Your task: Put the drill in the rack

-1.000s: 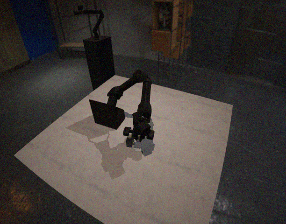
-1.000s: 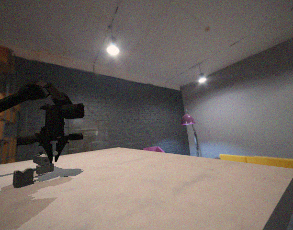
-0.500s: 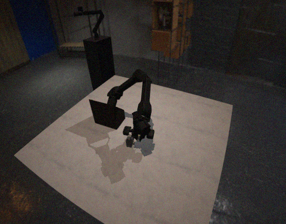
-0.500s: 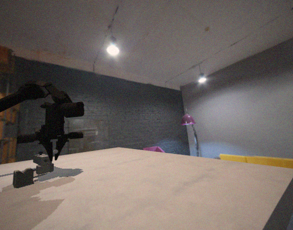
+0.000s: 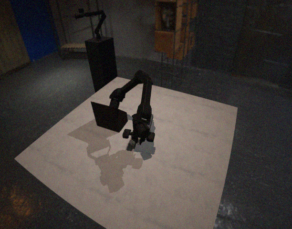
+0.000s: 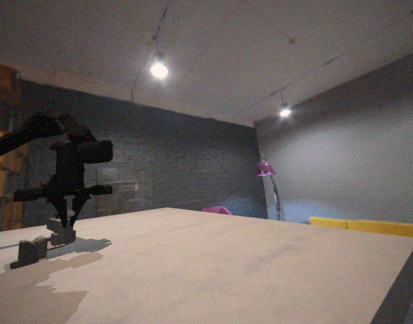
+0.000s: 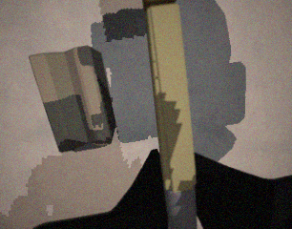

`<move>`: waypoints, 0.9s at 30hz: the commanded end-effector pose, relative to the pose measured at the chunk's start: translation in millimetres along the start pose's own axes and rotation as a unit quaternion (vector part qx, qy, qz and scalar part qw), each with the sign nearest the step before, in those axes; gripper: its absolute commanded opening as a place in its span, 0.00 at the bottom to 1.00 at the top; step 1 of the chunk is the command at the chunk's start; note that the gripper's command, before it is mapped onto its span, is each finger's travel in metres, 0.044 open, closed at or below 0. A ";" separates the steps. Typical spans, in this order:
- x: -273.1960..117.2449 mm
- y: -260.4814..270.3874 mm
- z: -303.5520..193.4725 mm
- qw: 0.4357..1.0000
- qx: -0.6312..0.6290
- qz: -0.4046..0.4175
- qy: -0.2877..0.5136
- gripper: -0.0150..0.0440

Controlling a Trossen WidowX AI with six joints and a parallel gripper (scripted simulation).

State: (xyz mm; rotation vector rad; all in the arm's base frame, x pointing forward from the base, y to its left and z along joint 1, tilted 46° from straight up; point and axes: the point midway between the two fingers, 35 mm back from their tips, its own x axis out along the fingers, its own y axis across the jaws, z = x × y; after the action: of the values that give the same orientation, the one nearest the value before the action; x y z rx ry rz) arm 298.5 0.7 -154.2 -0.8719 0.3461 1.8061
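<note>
My gripper [image 5: 137, 142] [image 6: 68, 223] [image 7: 165, 154] points down and is shut on the drill [image 7: 170, 72], a long pale-yellow bar with a dark end and a greyish section near the fingers. The drill is held above the table; the exterior view shows a small round light part of it between the fingers. The rack [image 5: 130, 145] [image 6: 32, 252] [image 7: 65, 83] is a small grey block with a grooved top, standing beside the gripper and left of the drill in the wrist view. Another grey stepped block [image 6: 63, 236] stands behind the rack under the fingertips. I cannot make out the key.
A large dark panel-like box [image 5: 108, 117] stands on the pale table [image 5: 190, 152] beside the arm's base. The arm's shadows fall around the rack. A second arm on a black pedestal [image 5: 101, 59] stands beyond the table's back corner.
</note>
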 end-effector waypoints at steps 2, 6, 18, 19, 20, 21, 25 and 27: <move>0.3 9.9 -2.0 1.000 -0.001 0.002 -0.001 0.25; -0.1 15.2 -3.6 1.000 -0.001 0.002 0.000 0.25; -0.7 31.2 -8.0 1.000 0.000 0.003 0.000 0.25; -0.7 32.5 -8.3 1.000 0.000 0.003 0.000 0.25; -0.7 33.9 -8.6 1.000 0.000 0.003 0.000 0.25; -0.7 35.2 -8.9 1.000 0.000 0.003 0.000 0.25; -0.5 40.6 -9.9 1.000 0.000 0.003 0.000 0.25; -0.3 43.2 -10.3 1.000 0.000 0.003 0.000 0.25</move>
State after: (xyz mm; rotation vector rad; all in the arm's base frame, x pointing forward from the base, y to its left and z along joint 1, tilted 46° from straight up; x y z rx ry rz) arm 270.7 -21.3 -166.1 -0.8733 0.3494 1.8058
